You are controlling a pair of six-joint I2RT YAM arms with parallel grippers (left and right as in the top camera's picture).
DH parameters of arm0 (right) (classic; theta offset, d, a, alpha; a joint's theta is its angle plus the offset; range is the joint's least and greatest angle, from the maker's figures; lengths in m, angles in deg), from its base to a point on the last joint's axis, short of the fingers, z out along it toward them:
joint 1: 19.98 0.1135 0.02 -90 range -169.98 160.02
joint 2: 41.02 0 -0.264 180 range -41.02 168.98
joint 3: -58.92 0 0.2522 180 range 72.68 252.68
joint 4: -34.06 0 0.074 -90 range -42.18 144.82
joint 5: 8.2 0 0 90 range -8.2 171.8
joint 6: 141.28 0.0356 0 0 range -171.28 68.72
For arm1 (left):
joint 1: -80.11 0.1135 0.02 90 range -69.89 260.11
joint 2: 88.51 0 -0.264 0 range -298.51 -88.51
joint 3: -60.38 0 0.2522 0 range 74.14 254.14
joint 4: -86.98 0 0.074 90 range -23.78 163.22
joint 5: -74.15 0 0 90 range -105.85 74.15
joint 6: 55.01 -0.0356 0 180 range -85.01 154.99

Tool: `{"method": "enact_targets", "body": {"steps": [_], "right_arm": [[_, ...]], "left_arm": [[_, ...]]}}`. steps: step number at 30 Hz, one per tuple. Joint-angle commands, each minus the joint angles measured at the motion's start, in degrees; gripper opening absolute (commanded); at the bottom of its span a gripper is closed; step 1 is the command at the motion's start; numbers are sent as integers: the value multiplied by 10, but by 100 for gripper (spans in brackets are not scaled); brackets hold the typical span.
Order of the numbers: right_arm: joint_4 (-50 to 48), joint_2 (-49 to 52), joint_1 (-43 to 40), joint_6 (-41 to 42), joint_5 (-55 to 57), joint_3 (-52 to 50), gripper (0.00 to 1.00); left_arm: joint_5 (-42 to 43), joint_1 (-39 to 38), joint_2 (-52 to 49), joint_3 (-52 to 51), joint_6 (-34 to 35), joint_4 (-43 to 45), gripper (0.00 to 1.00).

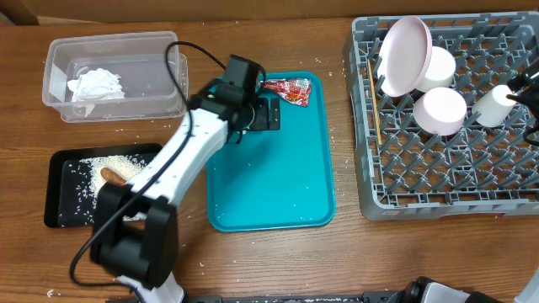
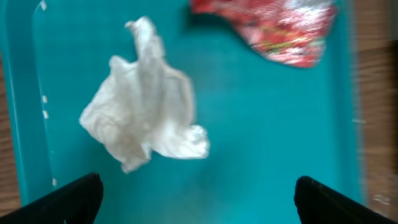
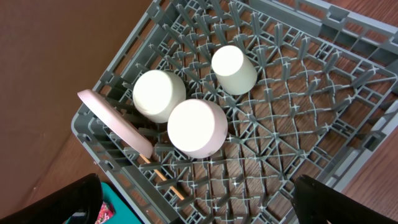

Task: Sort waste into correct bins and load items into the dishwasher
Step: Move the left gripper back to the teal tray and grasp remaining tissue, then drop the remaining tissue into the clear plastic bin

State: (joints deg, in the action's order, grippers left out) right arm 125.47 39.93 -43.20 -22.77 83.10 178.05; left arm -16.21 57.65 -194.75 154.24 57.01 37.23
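Wooden surface point(image 1: 269, 263), teal tray point(image 1: 278, 185) as reference. Left jaws are hanging wide open over its far end, with the crumpled napkin point(image 2: 143, 106) lying loose beneath and the red wrapper point(image 2: 280, 31) near it. Right jaws are hovering open and empty over the grey dish rack point(image 1: 366, 168), right of the tray.

Overhead top-down; wrists close: left tray point(image 2: 261, 137), right rack point(image 3: 298, 124)
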Motion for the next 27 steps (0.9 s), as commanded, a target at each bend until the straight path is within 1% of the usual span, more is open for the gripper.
{"method": "enact_targets", "body": {"steps": [1,4,6,8,9,10,11,12,13,14,15,20,22,24,25,27], "right_arm": [[-1,-1,-2,3,1,1,100],[-2,-1,-2,3,1,1,100],[-1,-1,-2,3,1,1,100],[-1,-1,-2,3,1,1,100],[-2,-1,-2,3,1,1,100],[-1,-1,-2,3,1,1,100],[-1,-1,-2,3,1,1,100],[-1,-1,-2,3,1,1,100],[-1,-1,-2,3,1,1,100],[-1,-1,-2,3,1,1,100],[-1,-1,-2,3,1,1,100],[-1,-1,-2,3,1,1,100],[-1,-1,-2,3,1,1,100],[-1,-1,-2,3,1,1,100],[-1,-1,-2,3,1,1,100],[-1,-1,-2,3,1,1,100]], "left_arm": [[-104,2,-43,7,-13,16,100],[-169,4,-81,7,-19,44,100],[-164,4,-98,7,-51,63,100],[-156,3,-111,7,-66,74,99],[-152,3,-116,7,-69,77,95],[-152,3,-119,7,-68,78,89],[-152,3,-119,7,-69,79,75],[-152,3,-119,7,-69,80,50],[-152,3,-117,9,-68,77,30],[-152,3,-114,12,-68,71,15],[-152,2,-112,17,-68,63,4],[-152,2,-72,86,-28,-35,4],[-164,5,-48,117,-20,-58,4],[-203,11,-15,144,-9,-57,4],[-256,16,9,155,-2,-40,4],[-328,24,31,158,-1,-4,4]]}}
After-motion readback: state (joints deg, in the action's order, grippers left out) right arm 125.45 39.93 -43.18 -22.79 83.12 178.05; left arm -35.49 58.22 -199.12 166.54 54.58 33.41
